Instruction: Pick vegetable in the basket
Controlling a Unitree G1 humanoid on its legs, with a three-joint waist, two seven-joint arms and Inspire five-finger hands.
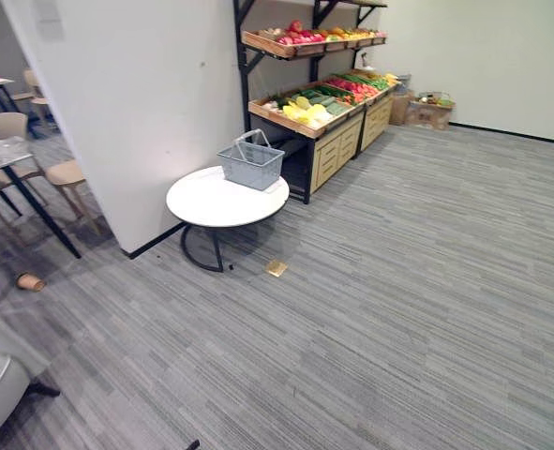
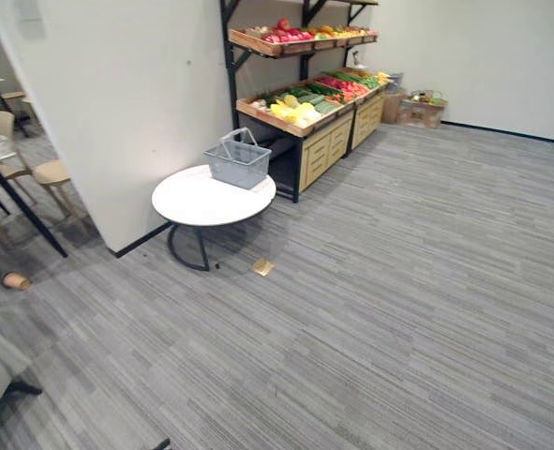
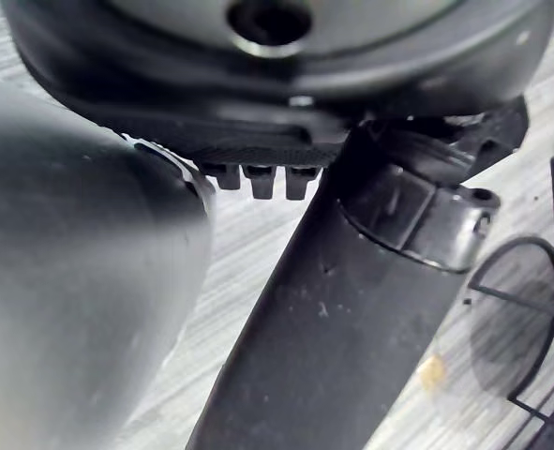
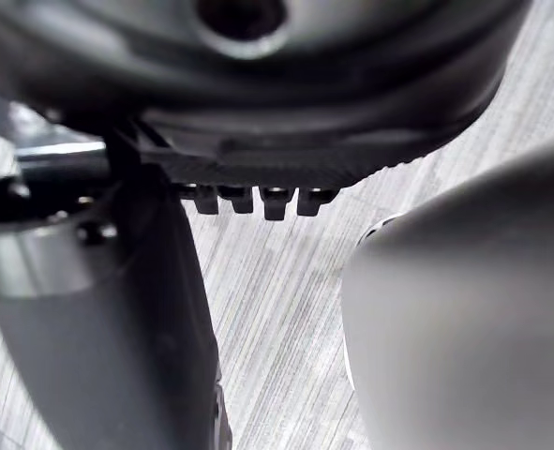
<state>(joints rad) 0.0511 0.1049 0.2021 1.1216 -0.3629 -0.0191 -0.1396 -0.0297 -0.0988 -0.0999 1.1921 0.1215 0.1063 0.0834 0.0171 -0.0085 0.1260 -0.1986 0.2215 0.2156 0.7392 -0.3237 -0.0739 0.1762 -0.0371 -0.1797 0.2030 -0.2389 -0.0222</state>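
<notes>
A grey wire basket (image 1: 251, 164) with its handle raised stands on a round white table (image 1: 206, 204) by the wall corner, some way ahead on my left. Nothing shows inside it from here. Behind it a wooden display rack holds vegetables (image 1: 319, 101) on its lower tray, yellow, green and red, with more produce (image 1: 305, 37) on the upper tray. My left hand (image 3: 253, 178) hangs low over the carpet, its fingers relaxed and holding nothing. My right hand (image 4: 258, 199) hangs the same way, open over the floor.
A white partition wall (image 1: 136, 112) rises left of the table. A small tan scrap (image 1: 277, 268) lies on the carpet by the table's foot. Chairs (image 1: 66, 173) and a glass table (image 1: 0, 155) stand far left. Cardboard boxes (image 1: 426, 111) sit beyond the rack.
</notes>
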